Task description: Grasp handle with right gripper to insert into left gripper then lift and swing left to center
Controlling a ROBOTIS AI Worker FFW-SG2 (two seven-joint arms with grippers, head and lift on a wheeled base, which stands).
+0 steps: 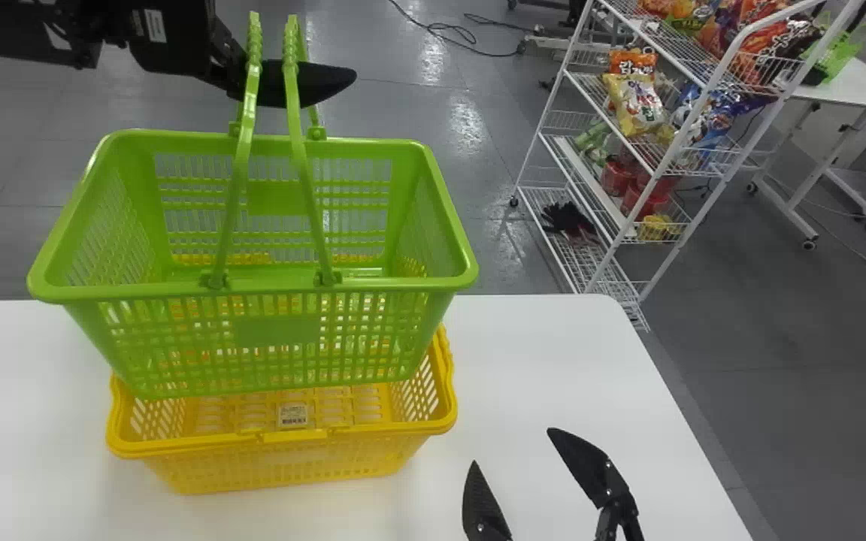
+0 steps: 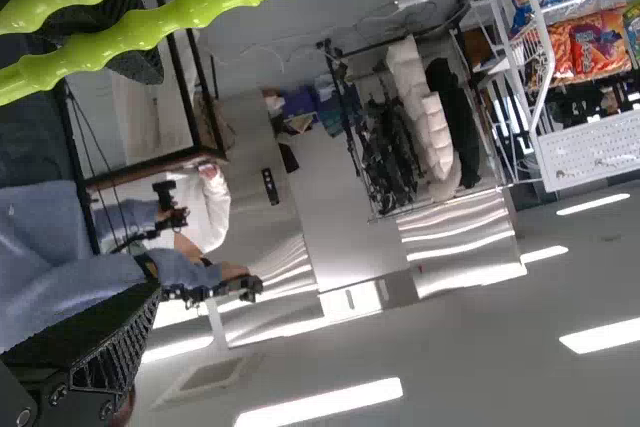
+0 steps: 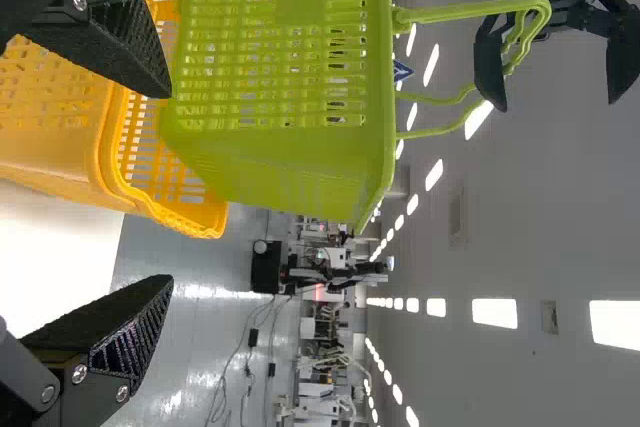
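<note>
At eleven o'clock, bearing green basket (image 1: 140,291) by its handles (image 1: 254,45) on spread left gripper (image 1: 320,81). At five, holding right gripper (image 1: 512,446) spread.

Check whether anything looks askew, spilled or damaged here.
One oddity: the left gripper has its jaws apart, the green basket hanging by handles looped over one jaw, so it looks hooked, not clamped. The yellow basket sits upright; I see no spill or damage.

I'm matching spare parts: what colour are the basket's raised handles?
The raised handles are bright green, seen best along their length in the head view.
</note>
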